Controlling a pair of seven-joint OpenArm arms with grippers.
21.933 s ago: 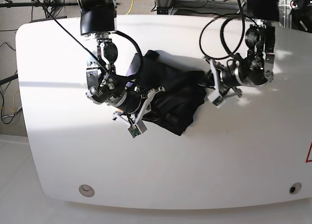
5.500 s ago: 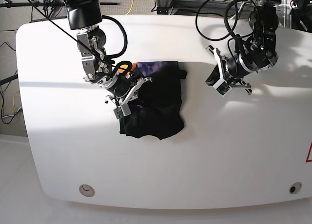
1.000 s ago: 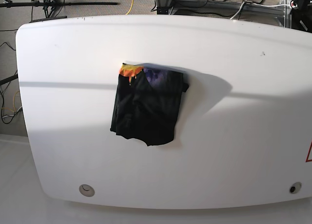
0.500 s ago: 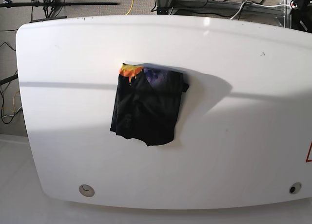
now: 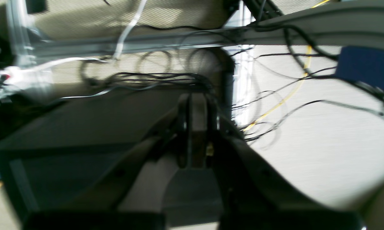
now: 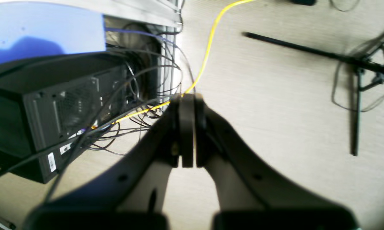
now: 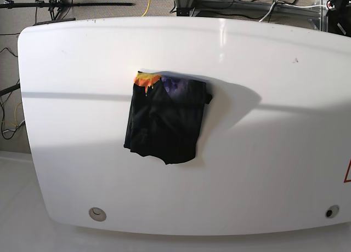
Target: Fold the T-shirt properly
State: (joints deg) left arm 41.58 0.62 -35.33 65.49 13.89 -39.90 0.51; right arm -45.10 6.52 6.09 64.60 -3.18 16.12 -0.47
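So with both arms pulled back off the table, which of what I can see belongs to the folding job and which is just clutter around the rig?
Job:
- T-shirt, lying folded on the white table
- left gripper, shut, empty
- right gripper, shut, empty

Just lying about:
- black computer case on the floor
- yellow cable
- loose black cables
- black stand

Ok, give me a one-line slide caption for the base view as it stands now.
Black T-shirt lies folded into a compact rectangle on the white table, orange and purple print showing at its far edge; neither arm in frame.
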